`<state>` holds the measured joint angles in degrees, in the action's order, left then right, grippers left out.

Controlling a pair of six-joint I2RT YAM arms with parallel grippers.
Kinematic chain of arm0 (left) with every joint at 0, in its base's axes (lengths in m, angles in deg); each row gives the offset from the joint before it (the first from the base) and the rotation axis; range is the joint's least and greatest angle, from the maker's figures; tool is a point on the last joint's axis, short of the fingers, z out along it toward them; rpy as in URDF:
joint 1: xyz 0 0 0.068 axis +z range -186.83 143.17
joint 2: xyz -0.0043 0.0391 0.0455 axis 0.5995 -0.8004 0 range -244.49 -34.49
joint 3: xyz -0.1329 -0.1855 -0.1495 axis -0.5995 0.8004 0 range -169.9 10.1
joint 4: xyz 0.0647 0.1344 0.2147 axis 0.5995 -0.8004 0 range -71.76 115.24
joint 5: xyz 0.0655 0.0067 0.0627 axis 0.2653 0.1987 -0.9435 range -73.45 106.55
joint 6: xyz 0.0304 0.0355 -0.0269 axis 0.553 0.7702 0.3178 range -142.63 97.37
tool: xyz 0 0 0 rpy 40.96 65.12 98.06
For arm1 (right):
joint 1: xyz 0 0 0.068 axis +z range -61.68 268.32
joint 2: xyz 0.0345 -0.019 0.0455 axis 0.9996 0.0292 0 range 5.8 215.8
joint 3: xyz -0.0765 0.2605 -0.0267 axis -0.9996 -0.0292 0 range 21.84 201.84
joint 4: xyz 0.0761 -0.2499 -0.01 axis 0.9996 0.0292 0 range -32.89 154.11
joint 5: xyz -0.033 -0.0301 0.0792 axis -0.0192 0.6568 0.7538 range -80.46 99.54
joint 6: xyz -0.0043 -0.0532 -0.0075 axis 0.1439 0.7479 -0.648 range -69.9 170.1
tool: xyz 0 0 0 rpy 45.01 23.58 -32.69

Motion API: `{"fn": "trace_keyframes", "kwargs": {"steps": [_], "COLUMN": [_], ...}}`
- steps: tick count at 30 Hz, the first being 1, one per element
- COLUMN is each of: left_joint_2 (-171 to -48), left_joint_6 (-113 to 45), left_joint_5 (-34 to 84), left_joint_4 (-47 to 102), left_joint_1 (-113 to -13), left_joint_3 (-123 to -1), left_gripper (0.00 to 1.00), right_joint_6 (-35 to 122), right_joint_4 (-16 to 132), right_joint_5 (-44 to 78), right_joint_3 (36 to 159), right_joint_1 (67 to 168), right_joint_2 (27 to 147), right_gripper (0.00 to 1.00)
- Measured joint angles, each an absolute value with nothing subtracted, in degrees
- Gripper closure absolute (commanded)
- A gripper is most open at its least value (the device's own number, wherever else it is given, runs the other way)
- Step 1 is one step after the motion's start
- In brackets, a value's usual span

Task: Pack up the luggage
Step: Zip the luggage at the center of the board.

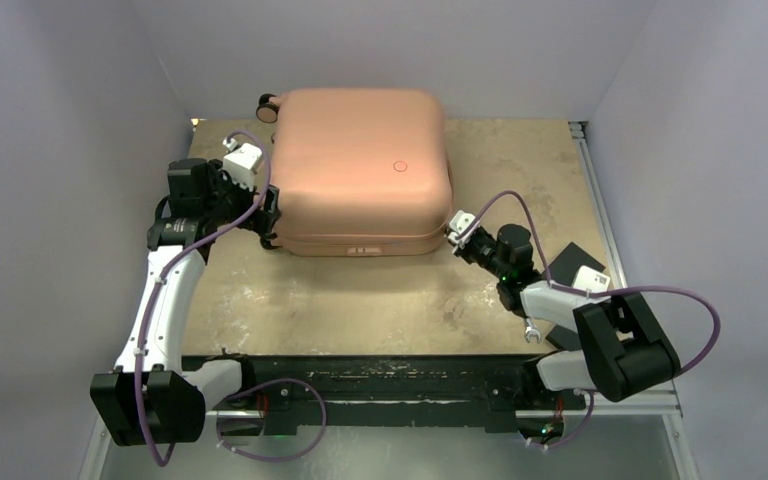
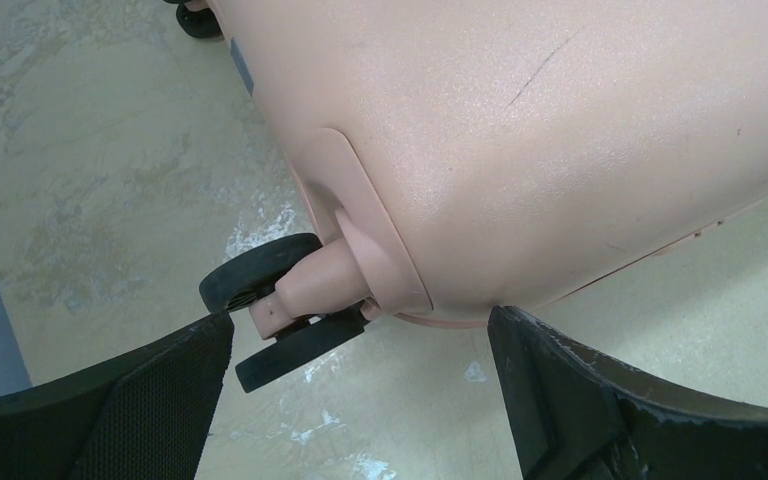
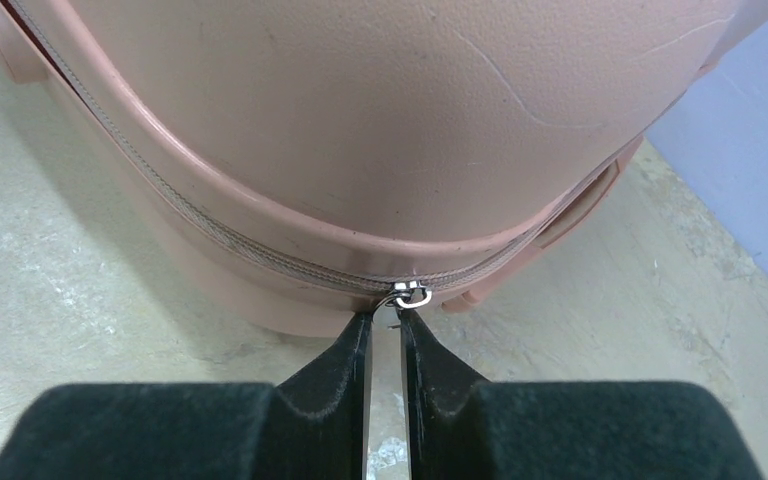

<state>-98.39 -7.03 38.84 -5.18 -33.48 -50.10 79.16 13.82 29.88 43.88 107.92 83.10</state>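
The salmon-pink luggage (image 1: 360,170) lies shut and flat at the back middle of the table. My left gripper (image 1: 267,214) is at its near left corner. In the left wrist view it (image 2: 360,320) stands open, and the luggage shell (image 2: 560,130) and a dark twin wheel (image 2: 260,275) sit just beyond the fingertips, untouched. My right gripper (image 1: 452,232) is at the near right corner. In the right wrist view its fingers (image 3: 387,320) are slightly apart at the silver zipper pull (image 3: 388,318), which hangs from the slider (image 3: 410,296) on the luggage (image 3: 360,120) zip.
A flat black square pad (image 1: 570,262) lies by the table's right edge, partly under my right arm. Another wheel (image 1: 268,105) sticks out at the luggage's far left corner. Grey walls close in on three sides, and a metal rail (image 1: 600,200) runs along the right edge.
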Motion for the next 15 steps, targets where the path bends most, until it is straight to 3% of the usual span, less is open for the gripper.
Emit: {"fn": "trace_keyframes", "kwargs": {"steps": [15], "left_joint_2": [-98.4], "left_joint_6": [-7.0], "left_joint_5": [38.9], "left_joint_4": [-5.2], "left_joint_1": [-33.5], "left_joint_3": [-50.0], "left_gripper": [0.01], "right_joint_6": [76.6], "right_joint_4": [14.9], "right_joint_5": [25.5], "right_joint_3": [43.9], "right_joint_1": [106.5], "right_joint_2": [82.2], "right_gripper": [0.81]}}
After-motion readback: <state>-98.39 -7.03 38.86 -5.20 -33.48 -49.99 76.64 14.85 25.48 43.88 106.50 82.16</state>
